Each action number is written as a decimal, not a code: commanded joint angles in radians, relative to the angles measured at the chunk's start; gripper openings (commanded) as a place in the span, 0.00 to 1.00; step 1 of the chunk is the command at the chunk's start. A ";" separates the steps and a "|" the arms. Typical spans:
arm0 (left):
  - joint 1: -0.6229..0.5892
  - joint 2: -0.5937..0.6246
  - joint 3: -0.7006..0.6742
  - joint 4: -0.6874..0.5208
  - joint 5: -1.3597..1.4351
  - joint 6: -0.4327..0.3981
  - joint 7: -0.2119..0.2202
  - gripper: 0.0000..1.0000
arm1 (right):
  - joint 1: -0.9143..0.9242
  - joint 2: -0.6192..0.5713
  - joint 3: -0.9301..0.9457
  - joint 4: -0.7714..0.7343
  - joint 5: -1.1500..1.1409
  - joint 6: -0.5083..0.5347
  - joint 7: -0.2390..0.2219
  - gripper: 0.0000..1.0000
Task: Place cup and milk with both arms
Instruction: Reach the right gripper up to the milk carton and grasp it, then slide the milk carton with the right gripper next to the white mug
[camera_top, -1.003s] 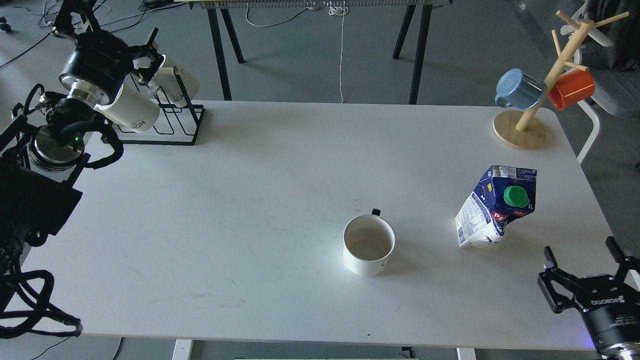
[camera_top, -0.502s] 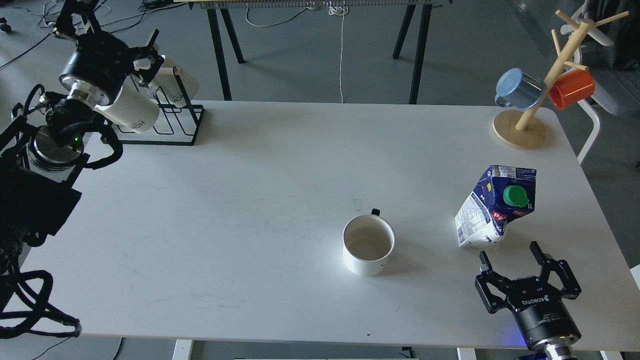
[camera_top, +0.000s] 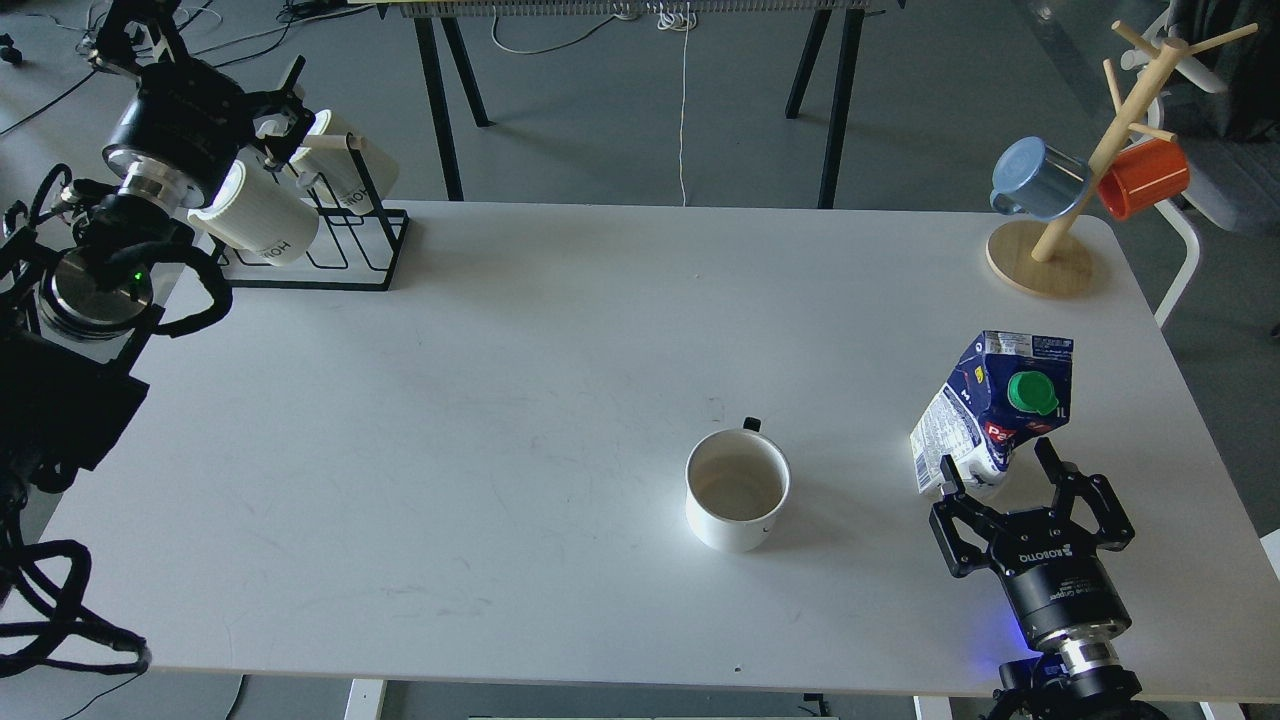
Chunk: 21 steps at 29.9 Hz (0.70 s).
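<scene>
A white cup (camera_top: 738, 488) stands upright in the middle of the table, its handle pointing away from me. A dented blue and white milk carton (camera_top: 985, 400) with a green cap stands leaning to the right of the cup. My right gripper (camera_top: 995, 458) is open, its two fingers on either side of the carton's base, apart from it. My left gripper (camera_top: 285, 110) is at the far left over a black wire rack (camera_top: 345, 255) that holds two white mugs (camera_top: 258, 218). Its fingers look spread and hold nothing that I can make out.
A wooden mug tree (camera_top: 1060, 200) with a blue mug (camera_top: 1038, 178) and an orange mug (camera_top: 1145, 178) stands at the table's far right corner. Table legs and cables lie beyond the far edge. My left arm's thick links fill the left edge.
My right gripper has moved left and forward from the table's front right corner up to the base of the milk carton. My left gripper has barely moved at the rack.
</scene>
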 joint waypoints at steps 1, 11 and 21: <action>0.002 0.007 0.000 0.000 0.000 0.000 0.004 0.99 | 0.016 0.014 0.002 -0.006 0.000 0.000 0.000 0.78; -0.008 0.006 0.002 0.002 0.002 0.000 0.011 0.99 | 0.036 0.017 -0.011 -0.023 -0.006 0.000 -0.002 0.37; -0.010 0.006 0.002 0.000 0.003 0.000 0.011 0.99 | -0.040 0.017 -0.048 0.089 -0.011 0.000 -0.003 0.34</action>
